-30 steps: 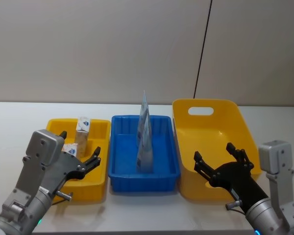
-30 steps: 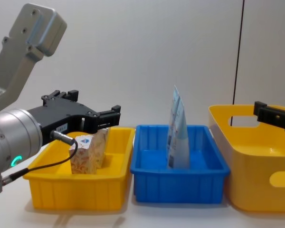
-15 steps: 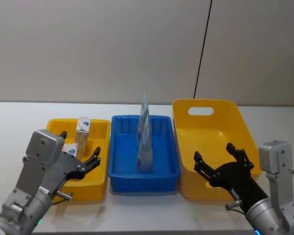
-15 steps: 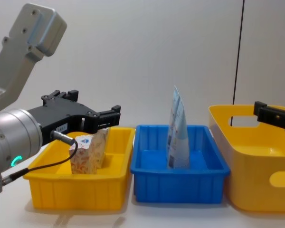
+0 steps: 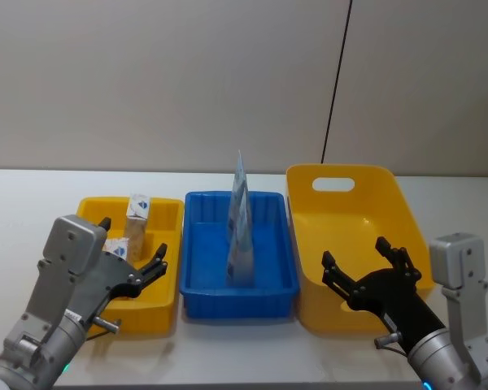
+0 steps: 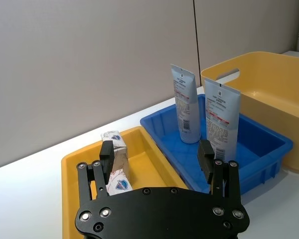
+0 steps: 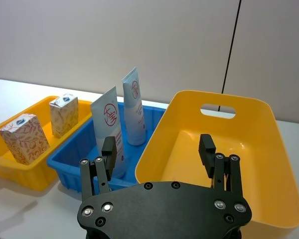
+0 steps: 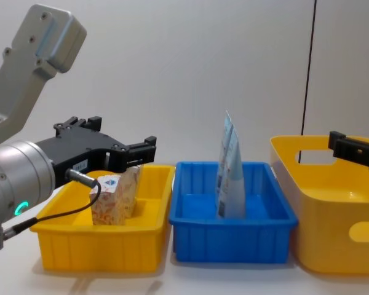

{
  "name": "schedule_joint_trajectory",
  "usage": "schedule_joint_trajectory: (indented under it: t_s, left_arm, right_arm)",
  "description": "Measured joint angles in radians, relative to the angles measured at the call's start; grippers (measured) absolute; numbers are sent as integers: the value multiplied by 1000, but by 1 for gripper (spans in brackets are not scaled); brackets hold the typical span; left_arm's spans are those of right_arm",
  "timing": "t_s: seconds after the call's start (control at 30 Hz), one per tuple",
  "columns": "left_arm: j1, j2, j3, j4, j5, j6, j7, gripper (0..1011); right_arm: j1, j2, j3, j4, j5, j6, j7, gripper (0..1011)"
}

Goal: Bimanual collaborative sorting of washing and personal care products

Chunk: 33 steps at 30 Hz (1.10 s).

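1. Your left gripper (image 6: 156, 152): black fingers spread apart, nothing between them. It hangs over the near end of the yellow tray (image 8: 98, 253) and covers part of the near carton (image 5: 116, 249) in head view.
2. Yellow tray: glossy rectangular plastic on the white table (image 5: 32, 195). Both cartons stand upright in it, the far carton (image 5: 137, 213) apart from the near one. They are boxy card with an orange-red leaf print and a blue logo on top. In chest view the far one sits mostly behind the near one.
3. Blue tray (image 5: 236, 302): same plastic, just beside the yellow tray. The near tube (image 7: 107, 117) and far tube (image 7: 133, 107) stand upright in it, pale and soft, flat crimped ends up. Their bottoms rest on the tray's floor. Head and chest views catch them edge-on and overlapped.
4. Basket (image 5: 350, 219): smooth yellow plastic, rounded corners, handle slot in the far wall. Its right side is cut off in chest view.
5. Your right gripper (image 7: 157, 144): fingers apart, holding nothing, over the basket's near rim. In chest view it is cut off at the right edge.
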<state>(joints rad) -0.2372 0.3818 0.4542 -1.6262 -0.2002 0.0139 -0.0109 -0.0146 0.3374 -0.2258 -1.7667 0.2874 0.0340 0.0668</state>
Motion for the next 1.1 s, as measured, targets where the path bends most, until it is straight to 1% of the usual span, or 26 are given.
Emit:
schedule_joint_trajectory:
  t_s: [0.27, 0.4, 0.43, 0.47, 0.57, 0.6, 0.73, 0.93, 1.1]
  left_arm:
    - [-4, -13, 0, 6, 0, 10, 1, 1001]
    - [-12, -28, 0, 11, -7, 39, 1, 1001]
    - [-15, -35, 0, 14, -12, 54, 1, 1001]
    - [-15, -35, 0, 14, -12, 54, 1, 1001]
    - [-24, -50, -2, 20, -23, 91, 1, 1001]
    - [-24, -50, -2, 20, -23, 91, 1, 1002]
    - [-30, -70, -6, 27, -37, 132, 5, 1001]
    - [-29, -89, -17, 31, -51, 169, 15, 1001]
    - [-15, -103, -31, 27, -64, 200, 27, 1001]
  right_arm:
    - [0, 0, 0, 0, 0, 0, 0, 1000]
    - [0, 0, 0, 0, 0, 0, 0, 1000]
    - [0, 0, 0, 0, 0, 0, 0, 1000]
    - [0, 0, 0, 0, 0, 0, 0, 1000]
    - [0, 0, 0, 0, 0, 0, 0, 1000]
    - [0, 0, 0, 0, 0, 0, 0, 1000]
    - [0, 0, 0, 0, 0, 0, 0, 1000]
    - [0, 0, 0, 0, 0, 0, 0, 1000]
    - [0, 0, 0, 0, 0, 0, 0, 1000]
